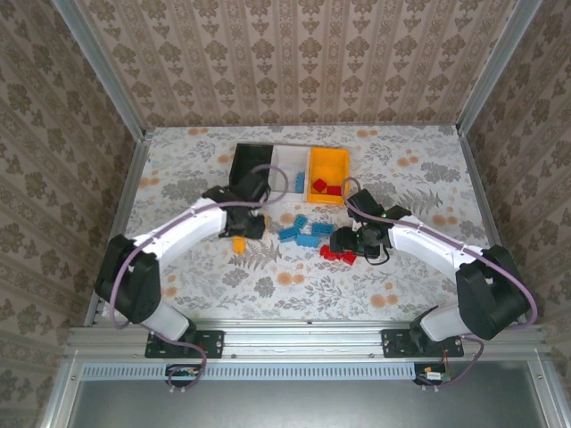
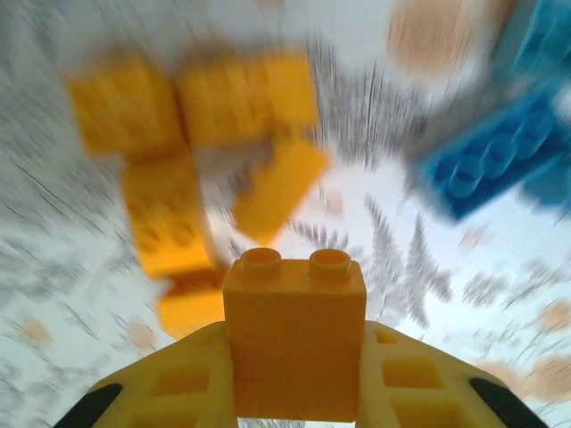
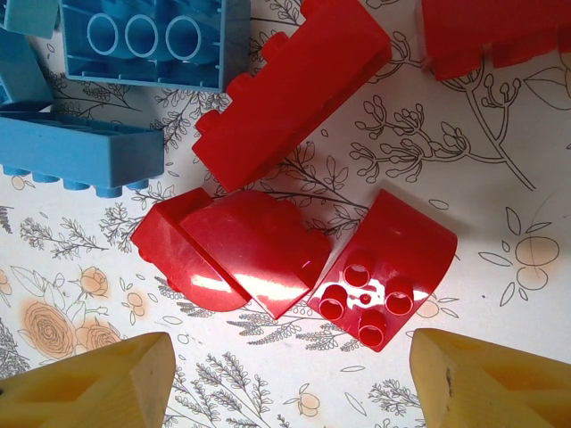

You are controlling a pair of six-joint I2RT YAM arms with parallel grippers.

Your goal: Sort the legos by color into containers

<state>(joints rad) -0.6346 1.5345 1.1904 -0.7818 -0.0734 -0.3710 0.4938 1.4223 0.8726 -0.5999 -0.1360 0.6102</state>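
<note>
Floral cloth covers the table (image 1: 268, 294), with patterned wallpaper all round. From above, the black bin (image 1: 248, 163), white bin (image 1: 287, 160) and orange-yellow bin (image 1: 327, 165) stand side by side at the far middle. Some red bricks (image 1: 326, 187) are already in the last, and loose blue bricks (image 1: 303, 232) lie between the arms.

At the left wrist, the left gripper (image 2: 294, 374) pinches an orange-yellow brick (image 2: 294, 339) by its near end. So shallow a hold could let it twist out.

At the right wrist, the right gripper (image 3: 285, 379) hangs spread above two curved red bricks (image 3: 241, 254) that lie touching. Closing might catch both, or skid off their rounded backs.
</note>
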